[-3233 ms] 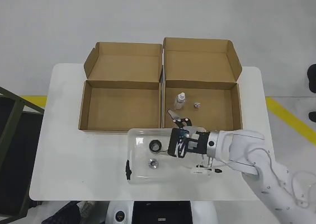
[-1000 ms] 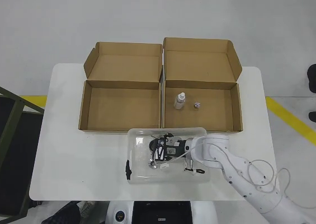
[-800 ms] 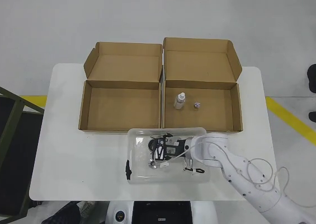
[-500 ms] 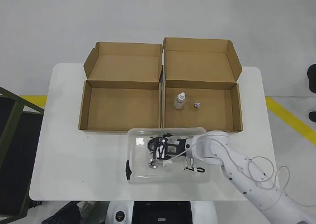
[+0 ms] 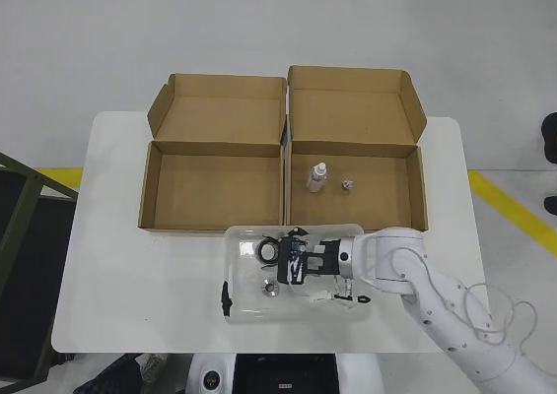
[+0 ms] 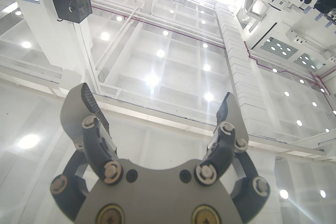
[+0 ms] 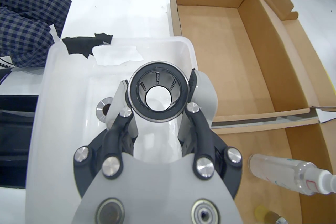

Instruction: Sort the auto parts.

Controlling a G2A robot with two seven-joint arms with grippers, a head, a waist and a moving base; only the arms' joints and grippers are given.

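Plainly, the right gripper (image 7: 158, 83) was clamped on a bearing sleeve (image 7: 157, 115), one finger pressed to each side of it at a middling spread. The sleeve's black-ringed end faced the wrist camera, its long axis ran across the line of the grip, and the floor below showed through its bore. It was held within the outline of a clear plastic bin (image 7: 39, 109); whether it touched the floor could not be told. A small metal bushing (image 7: 103, 110) lay on that floor near one finger, and a strip of black tape (image 7: 86, 43) sat on the far rim.

Beyond the bin, two cardboard boxes stood side by side with lids folded back. The left box (image 5: 214, 192) had its near wall just beside the bin. The right box (image 5: 411, 192) held a spray bottle (image 5: 315, 177) and a small part (image 5: 348, 184). All stood on a white table (image 5: 120, 246).

The left gripper (image 6: 155, 101) pointed at the ceiling, fingers wide apart and holding nothing.
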